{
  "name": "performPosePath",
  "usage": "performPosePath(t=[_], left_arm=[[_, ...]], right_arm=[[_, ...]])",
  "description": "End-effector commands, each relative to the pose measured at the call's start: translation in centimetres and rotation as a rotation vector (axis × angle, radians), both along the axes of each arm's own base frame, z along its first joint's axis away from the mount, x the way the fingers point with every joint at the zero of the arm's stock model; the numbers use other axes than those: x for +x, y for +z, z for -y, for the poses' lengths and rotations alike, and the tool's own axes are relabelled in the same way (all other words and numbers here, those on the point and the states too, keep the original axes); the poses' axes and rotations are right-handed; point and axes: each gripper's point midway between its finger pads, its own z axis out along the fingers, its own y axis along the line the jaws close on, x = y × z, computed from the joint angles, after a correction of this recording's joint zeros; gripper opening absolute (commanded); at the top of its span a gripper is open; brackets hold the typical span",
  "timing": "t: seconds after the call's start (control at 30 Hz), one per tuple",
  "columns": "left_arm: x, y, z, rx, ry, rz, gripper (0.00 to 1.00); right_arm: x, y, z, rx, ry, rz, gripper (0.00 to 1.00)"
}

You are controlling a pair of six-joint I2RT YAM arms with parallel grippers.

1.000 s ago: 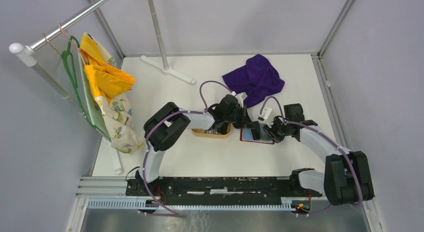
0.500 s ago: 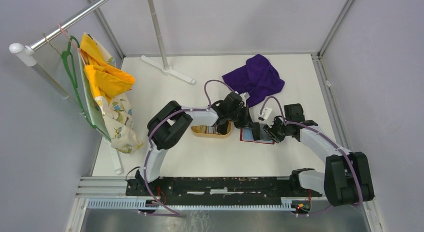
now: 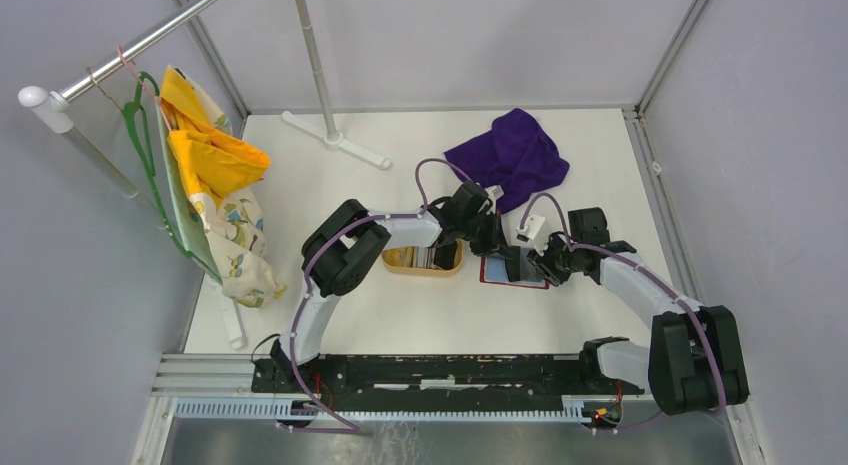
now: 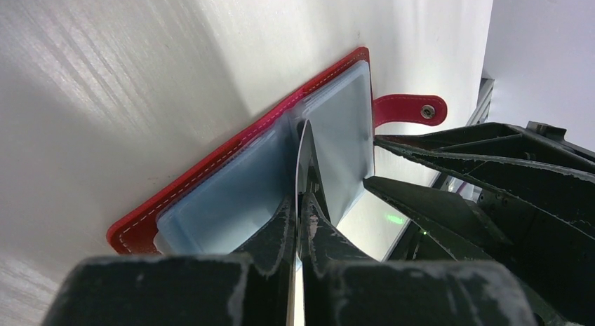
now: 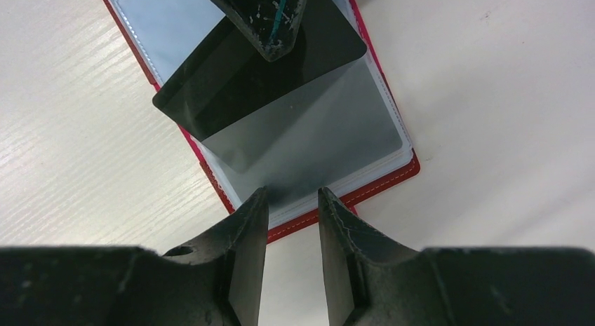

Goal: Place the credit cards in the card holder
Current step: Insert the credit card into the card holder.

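The red card holder (image 3: 497, 276) lies open on the table between my two grippers, its clear sleeves (image 4: 231, 193) up and its snap tab (image 4: 410, 109) sticking out. My left gripper (image 4: 299, 200) is shut on a black credit card (image 5: 238, 87), which shows edge-on (image 4: 306, 158) in the left wrist view. Most of the card is still outside the clear sleeves (image 5: 316, 144). My right gripper (image 5: 292, 193) stands open, its tips at the holder's near red edge (image 5: 393, 175) with nothing between them. More credit cards (image 3: 425, 256) lie in the oval wooden tray (image 3: 400, 268).
A purple cloth (image 3: 510, 155) lies behind the grippers. The foot of a white stand (image 3: 335, 140) is at the back. Yellow and patterned clothes (image 3: 210, 175) hang on a rail at the left, and grey walls close in the table.
My left arm has reached a little further right, bringing the card over the card holder. The right gripper has stayed at the holder's edge.
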Motion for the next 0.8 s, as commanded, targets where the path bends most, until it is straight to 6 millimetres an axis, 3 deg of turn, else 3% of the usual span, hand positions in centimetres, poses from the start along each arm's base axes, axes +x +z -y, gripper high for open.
performPosePath(t=[0.0,0.3,0.77], left_arm=[[-1.7,-3.6,-2.1,0.128,-0.046,-0.051,0.07],[-2.0,-3.3,-2.4,0.138,-0.060,-0.073,0.08],[-2.4,-4.9,-2.3,0.169,-0.099,-0.129,0.08]], right_arm=[[0.9,0.7,0.4,-0.022,-0.024,0.038,0.38],[0.7,0.3,0.3,-0.040,-0.019,0.032,0.38],[0.8,0.5,0.0,-0.045,-0.007,0.046,0.38]])
